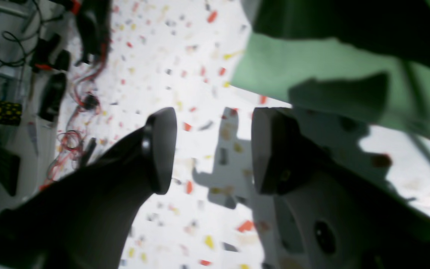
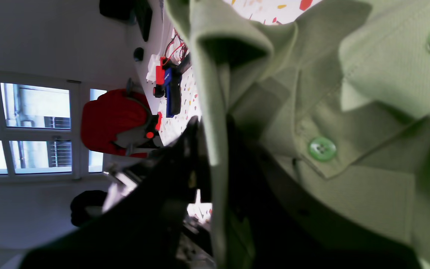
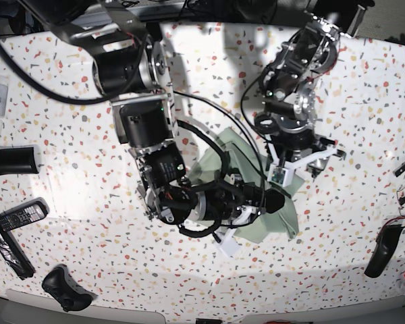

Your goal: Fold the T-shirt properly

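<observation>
Right gripper (image 2: pixel 215 149) pinches the T-shirt (image 2: pixel 349 112) — left gripper (image 1: pixel 211 149) gapes.

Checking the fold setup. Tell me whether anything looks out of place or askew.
The T-shirt is not spread flat: it sits bunched in a crumpled heap on the speckled table, mostly hidden beneath both arms. The right hand is shut on cloth by the collar, while the left hand is open and holds nothing.

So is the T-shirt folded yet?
No. The T-shirt is bunched, its collar pinched in the shut right gripper.
</observation>
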